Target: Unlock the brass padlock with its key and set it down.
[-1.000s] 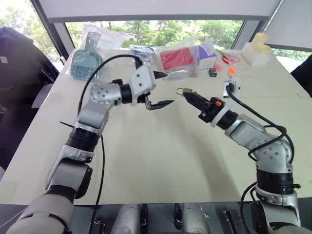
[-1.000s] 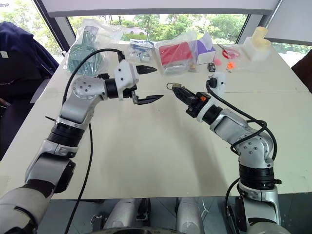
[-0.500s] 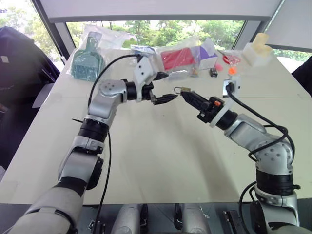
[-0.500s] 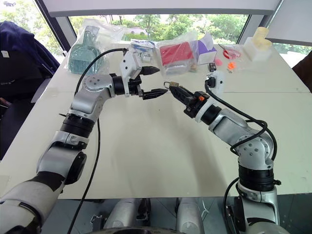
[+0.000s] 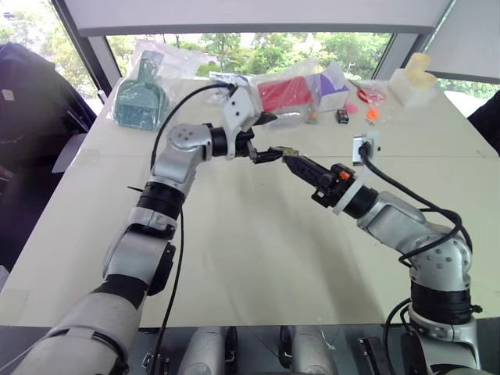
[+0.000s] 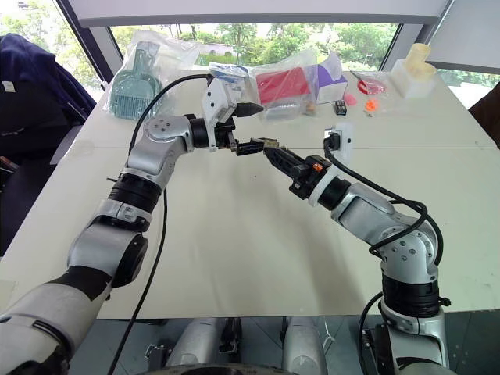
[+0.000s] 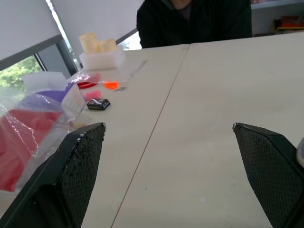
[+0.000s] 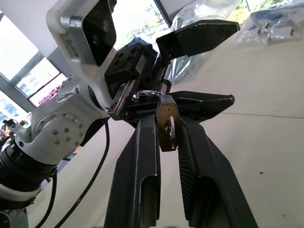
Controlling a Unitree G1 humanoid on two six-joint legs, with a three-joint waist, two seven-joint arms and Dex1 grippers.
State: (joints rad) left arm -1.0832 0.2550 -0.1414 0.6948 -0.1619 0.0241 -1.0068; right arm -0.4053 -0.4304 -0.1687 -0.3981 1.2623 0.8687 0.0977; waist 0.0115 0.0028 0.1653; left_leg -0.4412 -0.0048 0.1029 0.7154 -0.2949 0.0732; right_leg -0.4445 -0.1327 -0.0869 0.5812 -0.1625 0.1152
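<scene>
The right gripper pinched the brass padlock above the table. Beside the padlock, the left gripper stood spread wide, holding nothing.

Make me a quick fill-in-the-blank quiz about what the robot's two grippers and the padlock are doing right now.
1. The brass padlock is pinched in the ____ gripper.
2. The left gripper has its fingers ____.
3. The padlock is held ____ the table, not resting on it.
4. In the left wrist view, a person in a ____ top sits at the table's far side.

Missing words: right; open; above; black
</scene>
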